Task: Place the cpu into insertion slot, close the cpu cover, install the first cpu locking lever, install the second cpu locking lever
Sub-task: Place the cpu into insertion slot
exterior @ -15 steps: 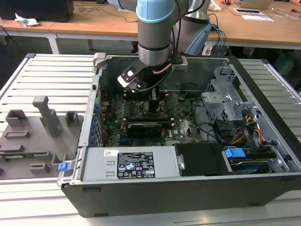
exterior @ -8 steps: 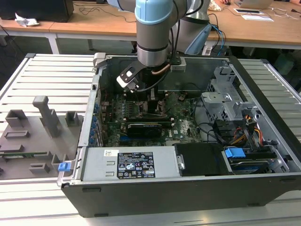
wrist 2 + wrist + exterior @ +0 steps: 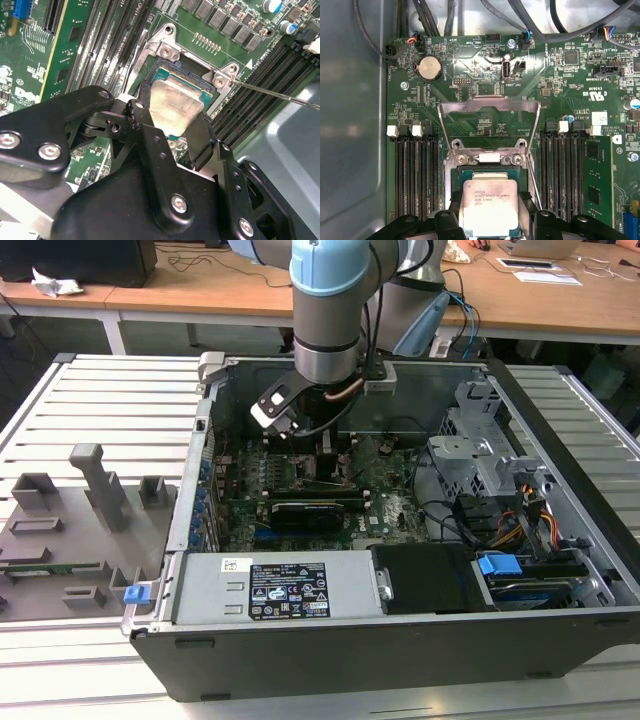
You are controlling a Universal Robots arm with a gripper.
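My claw point(image 3: 172, 120) pinches the cpu point(image 3: 175, 100) just above the slot point(image 3: 455, 175), cover point(image 3: 490, 103) raised off the slot; seating it, I judge, needs it level and square.

Both wrist views closely face the cpu point(image 3: 175, 102).

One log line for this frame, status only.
claw: shut on cpu | cpu: at insertion slot, seating unclear | cpu cover: open, raised off the slot
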